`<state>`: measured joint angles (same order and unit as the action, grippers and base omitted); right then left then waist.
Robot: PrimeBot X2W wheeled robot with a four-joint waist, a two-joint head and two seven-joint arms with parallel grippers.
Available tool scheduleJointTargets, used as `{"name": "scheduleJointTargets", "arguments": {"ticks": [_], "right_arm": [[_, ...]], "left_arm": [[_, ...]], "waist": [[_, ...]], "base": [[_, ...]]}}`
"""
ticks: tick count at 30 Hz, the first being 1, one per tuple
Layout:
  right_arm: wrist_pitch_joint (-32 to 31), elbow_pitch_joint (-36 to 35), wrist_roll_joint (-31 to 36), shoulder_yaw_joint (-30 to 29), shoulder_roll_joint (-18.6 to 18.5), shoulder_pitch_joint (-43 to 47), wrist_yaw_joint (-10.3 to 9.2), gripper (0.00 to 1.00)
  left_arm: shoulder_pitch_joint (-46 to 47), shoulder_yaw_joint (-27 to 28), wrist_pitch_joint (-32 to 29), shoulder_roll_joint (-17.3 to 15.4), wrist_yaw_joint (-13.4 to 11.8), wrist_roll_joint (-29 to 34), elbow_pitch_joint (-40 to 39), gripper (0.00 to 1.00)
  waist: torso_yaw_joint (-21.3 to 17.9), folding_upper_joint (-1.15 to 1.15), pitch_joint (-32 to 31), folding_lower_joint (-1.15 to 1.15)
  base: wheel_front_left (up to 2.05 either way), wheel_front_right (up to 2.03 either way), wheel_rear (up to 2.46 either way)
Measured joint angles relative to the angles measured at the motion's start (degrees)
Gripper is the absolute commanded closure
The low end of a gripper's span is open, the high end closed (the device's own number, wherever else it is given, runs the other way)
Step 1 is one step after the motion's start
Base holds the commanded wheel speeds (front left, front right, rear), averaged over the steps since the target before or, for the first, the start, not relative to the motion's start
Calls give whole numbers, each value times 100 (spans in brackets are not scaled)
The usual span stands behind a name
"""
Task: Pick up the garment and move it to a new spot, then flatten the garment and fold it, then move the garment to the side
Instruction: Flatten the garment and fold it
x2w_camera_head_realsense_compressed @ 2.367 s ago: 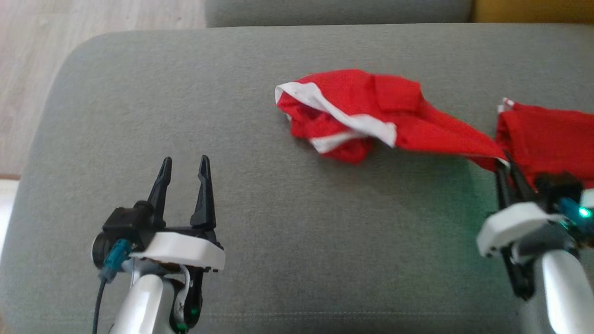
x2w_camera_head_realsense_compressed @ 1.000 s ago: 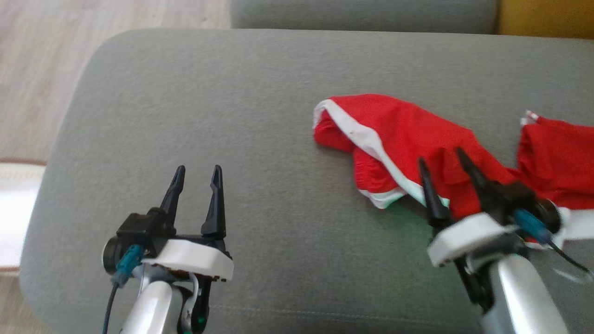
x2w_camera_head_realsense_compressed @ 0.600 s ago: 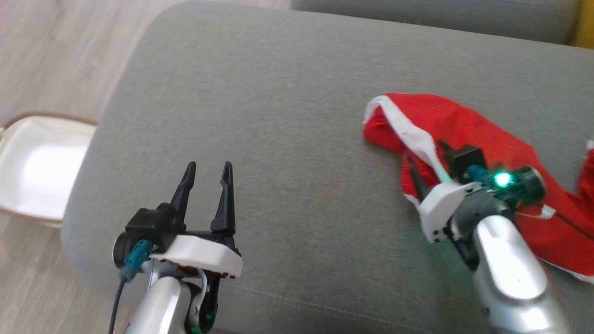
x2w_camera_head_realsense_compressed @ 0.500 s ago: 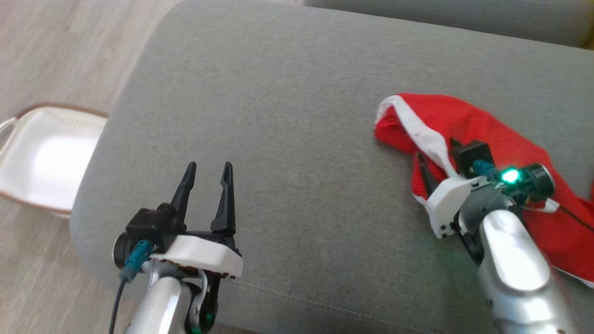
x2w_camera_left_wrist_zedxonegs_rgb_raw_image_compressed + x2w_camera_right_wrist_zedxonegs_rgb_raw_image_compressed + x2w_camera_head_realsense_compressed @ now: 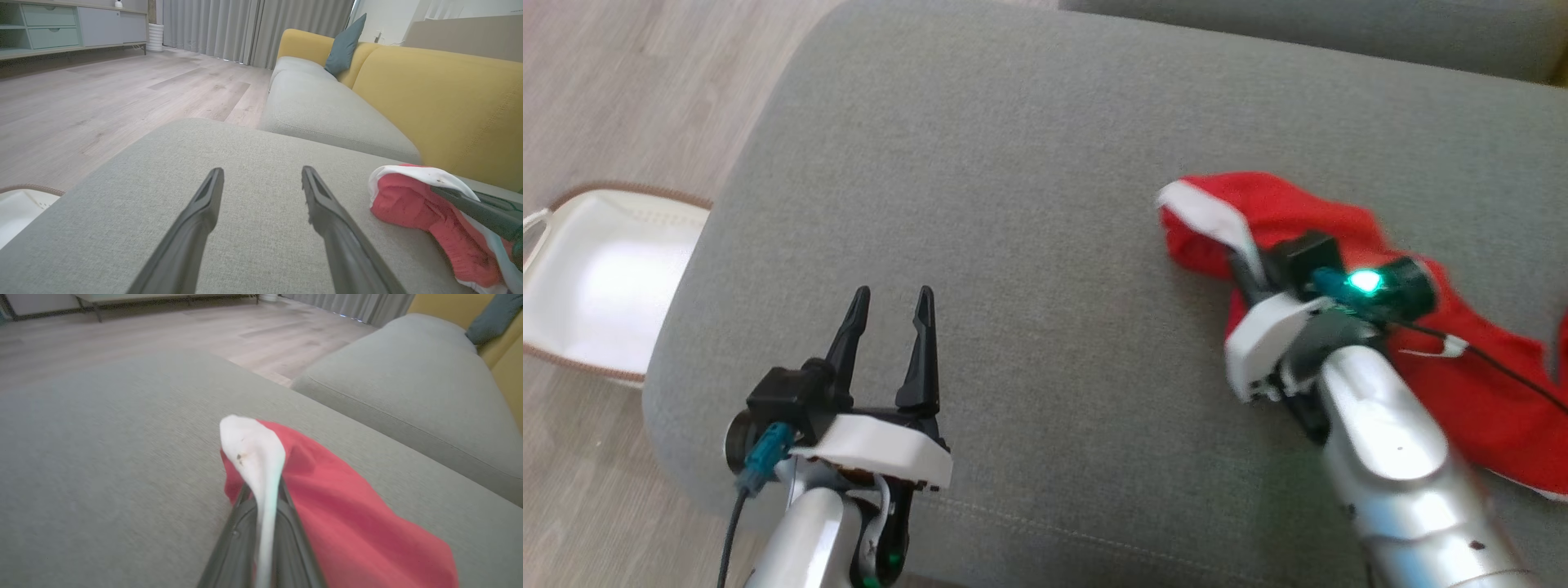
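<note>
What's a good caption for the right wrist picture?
Right gripper shut on the red garment by its white edge, over a grey cushion.

Cannot make out fingertips of right end effector (image 5: pixel 1245 273) in head view, buried in red garment (image 5: pixel 1486 400); cannot follow it past right edge, nor white basket (image 5: pixel 613 278) past left edge
</note>
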<state>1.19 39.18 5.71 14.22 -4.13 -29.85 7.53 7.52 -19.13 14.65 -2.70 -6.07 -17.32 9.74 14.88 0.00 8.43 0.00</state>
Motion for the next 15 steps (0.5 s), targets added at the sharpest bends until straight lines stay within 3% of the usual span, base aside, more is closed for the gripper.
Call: {"name": "scheduleJointTargets", "arguments": {"ticks": [7, 15], "right_arm": [[-116, -1017, -1468, 1268, 10, 0, 0, 100], [-907, -1661, -2107, 1106, -20, -148, 0, 100]], "left_arm": [[-1, 64, 0, 0, 0, 2, 8, 0], [-9, 77, 0, 1, 0, 1, -18, 0]], "waist": [[-176, 0, -122, 0], [-194, 0, -97, 0]], "base": [[0, 0, 0], [0, 0, 0]]}}
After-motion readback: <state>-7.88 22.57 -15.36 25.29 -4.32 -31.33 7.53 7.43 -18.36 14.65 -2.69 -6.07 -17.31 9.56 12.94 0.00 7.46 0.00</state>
